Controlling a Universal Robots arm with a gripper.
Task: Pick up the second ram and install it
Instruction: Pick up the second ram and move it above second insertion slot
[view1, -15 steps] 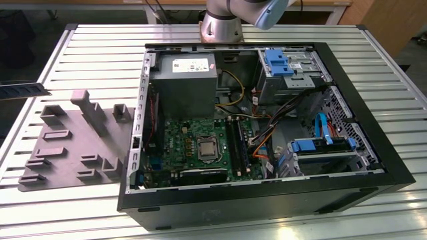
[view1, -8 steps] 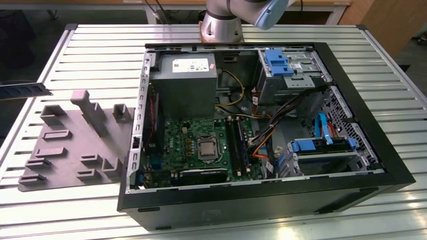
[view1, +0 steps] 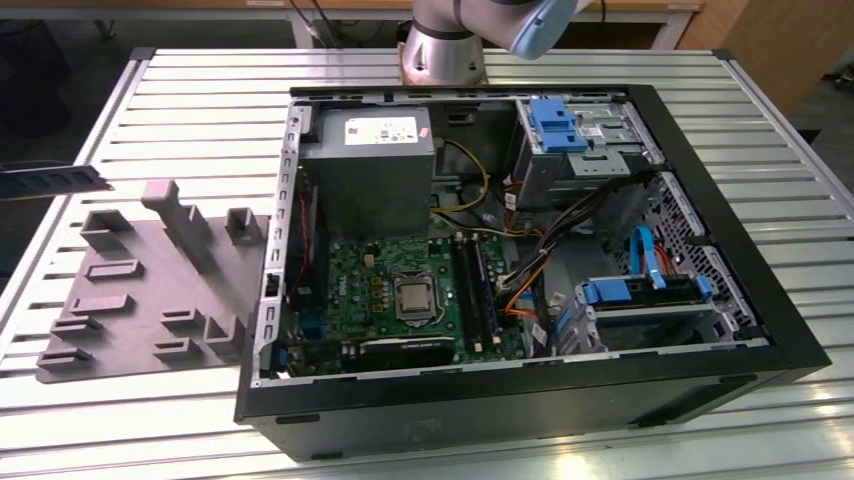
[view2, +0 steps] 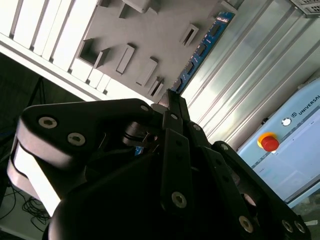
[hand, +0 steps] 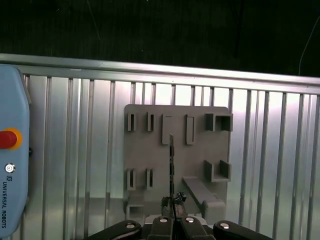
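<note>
The second ram (view2: 202, 47), a blue board with black chips, is clamped at one end by my gripper (view2: 170, 102), which is shut on it. In the first wrist view the ram (hand: 171, 160) shows edge-on, rising from the gripper (hand: 173, 201) above the grey fixture plate (hand: 150, 150). In the exterior view the ram (view1: 54, 182) hangs in the air at the far left, above and beyond the fixture plate (view1: 147, 290). The open computer case (view1: 747, 300) lies to the exterior view's right, with long black memory slots (view1: 474, 285) on its motherboard.
The slatted metal table (view1: 200, 90) carries the plate and the case. A power supply (view1: 367, 170), drive cages (view1: 574, 140) and cables (view1: 534, 270) crowd the case. A teach pendant with a red button (hand: 7, 139) lies beside the plate. The arm's base (view1: 447, 45) stands behind the case.
</note>
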